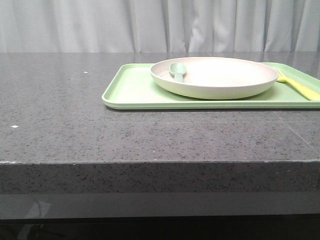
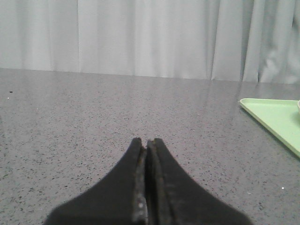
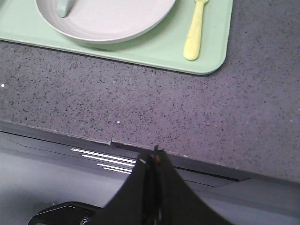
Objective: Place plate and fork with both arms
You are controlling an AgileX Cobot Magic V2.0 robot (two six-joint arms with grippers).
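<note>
The off-white plate [image 1: 220, 76] sits on the light green tray [image 1: 132, 90] at the back right of the table; it also shows in the right wrist view [image 3: 112, 18]. The pale yellow fork [image 1: 300, 86] lies on the tray just right of the plate, and it shows in the right wrist view [image 3: 194, 30]. My left gripper [image 2: 146, 143] is shut and empty over bare table, left of the tray's corner [image 2: 274, 117]. My right gripper [image 3: 152, 157] is shut and empty, at the table's front edge, well short of the tray [image 3: 206, 56]. Neither gripper shows in the front view.
A grey-green spoon [image 1: 177, 71] lies in the plate's left side, also seen in the right wrist view [image 3: 63, 7]. The dark speckled table [image 1: 75, 115] ends at a front edge [image 1: 150, 162]. A grey curtain [image 1: 150, 25] hangs behind.
</note>
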